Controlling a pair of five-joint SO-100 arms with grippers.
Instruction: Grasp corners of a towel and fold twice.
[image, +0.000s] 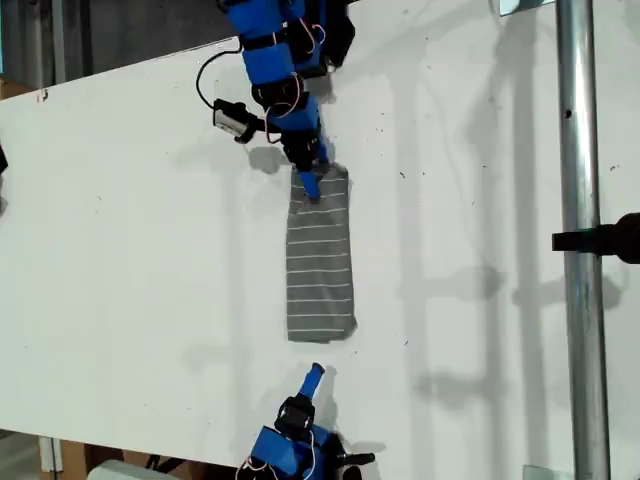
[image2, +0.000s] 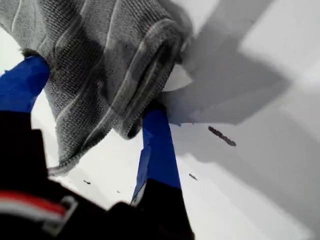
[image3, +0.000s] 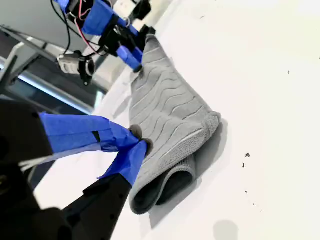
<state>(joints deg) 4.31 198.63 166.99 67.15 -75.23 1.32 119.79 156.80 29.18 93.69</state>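
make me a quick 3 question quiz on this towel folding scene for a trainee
1. True or false: the towel lies spread out in a single flat layer.
2. Which one has the towel's end between its fingers? A: my first end effector. B: my second end effector.
3. In the exterior view, does my second end effector touch the towel?

Key
1. False: it is folded into a narrow strip, and the second wrist view shows doubled layers at its end.
2. A.
3. No: bare table shows between them.
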